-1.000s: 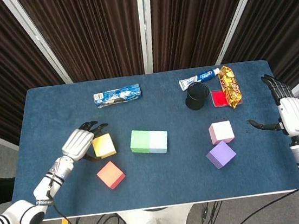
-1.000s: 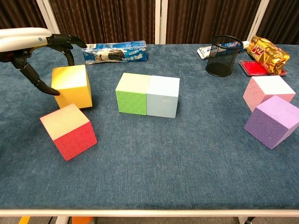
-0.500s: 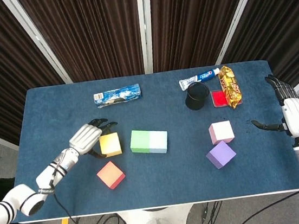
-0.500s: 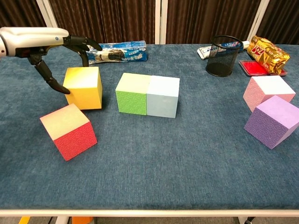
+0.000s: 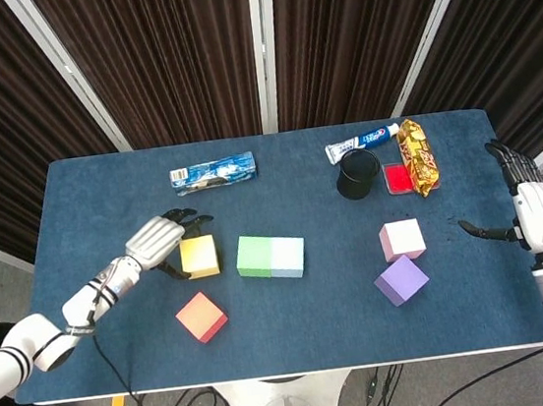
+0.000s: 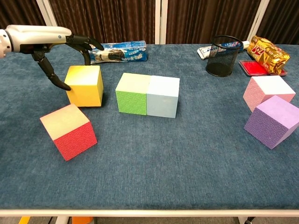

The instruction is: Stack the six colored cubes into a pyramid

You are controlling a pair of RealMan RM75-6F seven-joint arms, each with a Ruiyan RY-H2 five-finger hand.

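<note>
The left hand [image 6: 56,46] grips the yellow cube [image 6: 85,85] on the blue table [image 6: 187,154], near the green cube [image 6: 132,93]. At the table's right edge, the right hand [image 5: 532,211] hangs empty, fingers apart.

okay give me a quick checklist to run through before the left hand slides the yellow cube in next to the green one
1. Left hand around the yellow cube, a finger on each side: ok.
2. Path between the yellow cube and the green cube free of clutter: ok.
3. Green cube flush against the light blue cube as a base: ok.
4. Yellow cube square with that row: not ok, slightly turned.
5. Red cube out of the way, nearer the table's front edge: ok.
6. Right hand open and off at the table's right edge, away from the pink cube: ok.
</note>
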